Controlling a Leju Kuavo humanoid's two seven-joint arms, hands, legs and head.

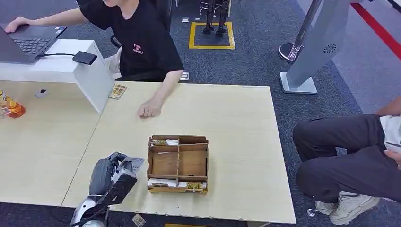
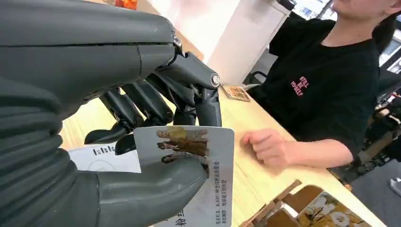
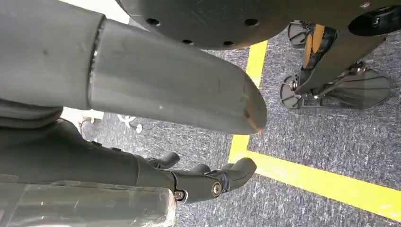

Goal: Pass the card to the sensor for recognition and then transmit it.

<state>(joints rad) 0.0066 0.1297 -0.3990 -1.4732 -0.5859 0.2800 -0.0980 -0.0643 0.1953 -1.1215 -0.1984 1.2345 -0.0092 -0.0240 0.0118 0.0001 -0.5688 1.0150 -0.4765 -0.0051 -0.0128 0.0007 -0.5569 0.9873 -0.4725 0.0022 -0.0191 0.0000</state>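
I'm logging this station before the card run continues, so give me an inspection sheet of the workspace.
Surface: light wood table, mostly bare at its right side.
Job's things: card held by the left hand; cardboard tray holds more cards; sensor not identifiable.
Clutter: orange item at the table's left edge; small card stack by the white riser.
Hands: left hand grips the card; right hand hangs over the floor, holding nothing.
Cables: black cable with adapter from the laptop.
Surroundings: seated person resting a hand on the table; second person at right; kiosk stand.
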